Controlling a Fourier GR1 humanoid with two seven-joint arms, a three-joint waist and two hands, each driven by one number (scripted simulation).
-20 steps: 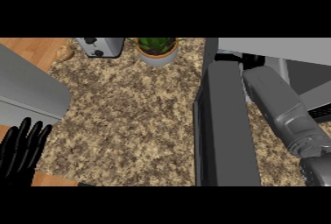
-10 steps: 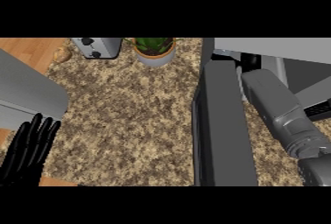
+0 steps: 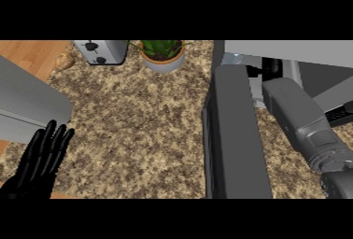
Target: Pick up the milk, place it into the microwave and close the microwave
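A bit of the milk shows inside the microwave's opening, just above the door's top end. The microwave (image 3: 296,49) stands at the upper right, and its open door (image 3: 233,140) juts toward me as a dark grey slab seen edge-on. My right forearm (image 3: 298,116) runs along the door's right side toward the microwave's opening. Only a black bit of the right hand (image 3: 273,70) shows at the opening, the rest hidden. At the lower left my left hand (image 3: 38,161) rests open with its fingers pointing up, holding nothing.
A toaster (image 3: 101,50) and a potted plant (image 3: 163,53) stand at the counter's back edge. A grey slab (image 3: 27,105) covers the counter's left side, just above the left hand. Speckled countertop (image 3: 138,130) lies between the hand and the door.
My left hand has come a little further into view, up and to the right. The right forearm and the door have hardly moved.
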